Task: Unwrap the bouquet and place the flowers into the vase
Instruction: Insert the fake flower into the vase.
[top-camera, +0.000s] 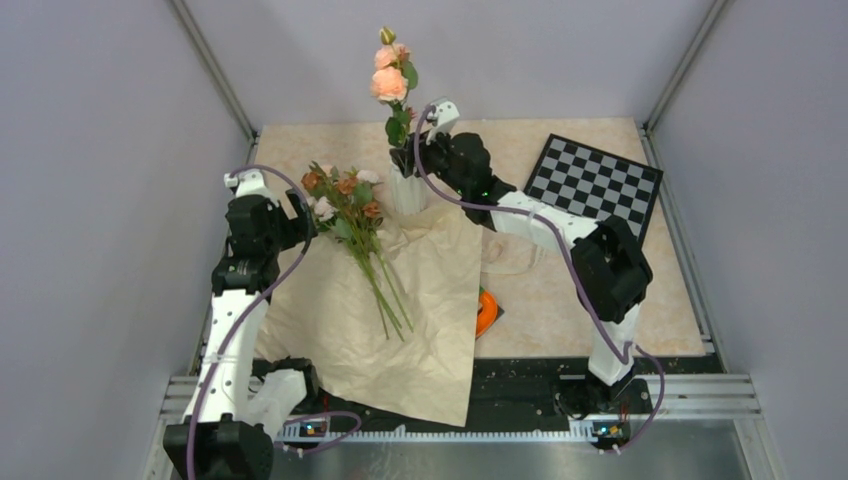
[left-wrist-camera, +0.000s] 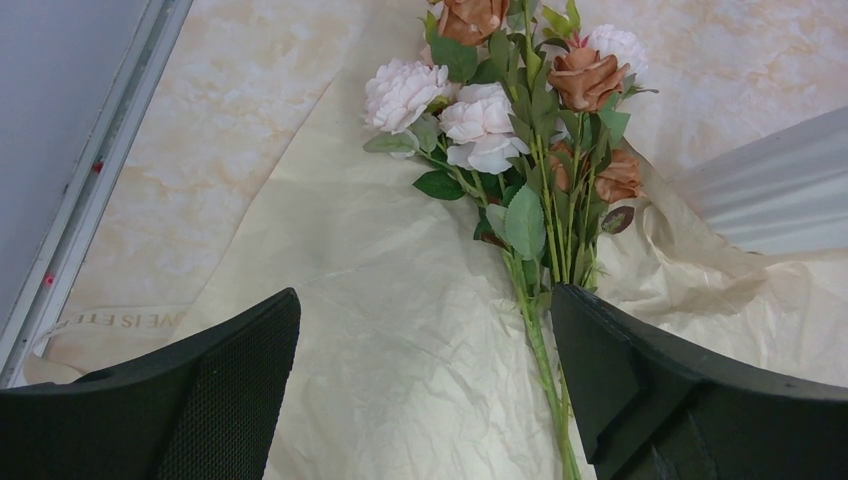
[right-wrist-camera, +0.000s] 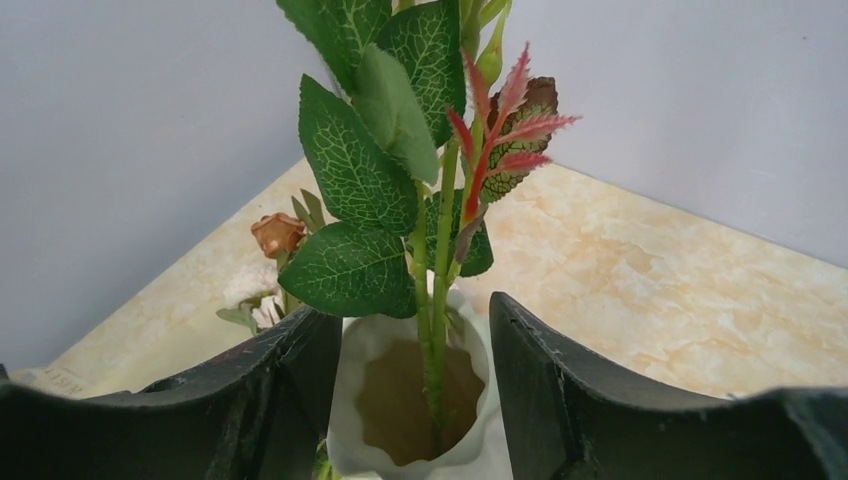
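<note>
Overhead, peach blooms (top-camera: 389, 82) top vase (top-camera: 405, 192), wrist shows stems (right-wrist-camera: 437, 330) inside.

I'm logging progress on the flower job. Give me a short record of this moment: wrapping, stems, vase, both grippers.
wrapping: kraft paper opened out flat
in vase: one stem of peach roses standing in the white vase
not yet in vase: bunch of flowers lying on the paper
left gripper: open, beside the lying flower heads
right gripper: open, fingers either side of the vase mouth, clear of the stem
task: unfinished
</note>
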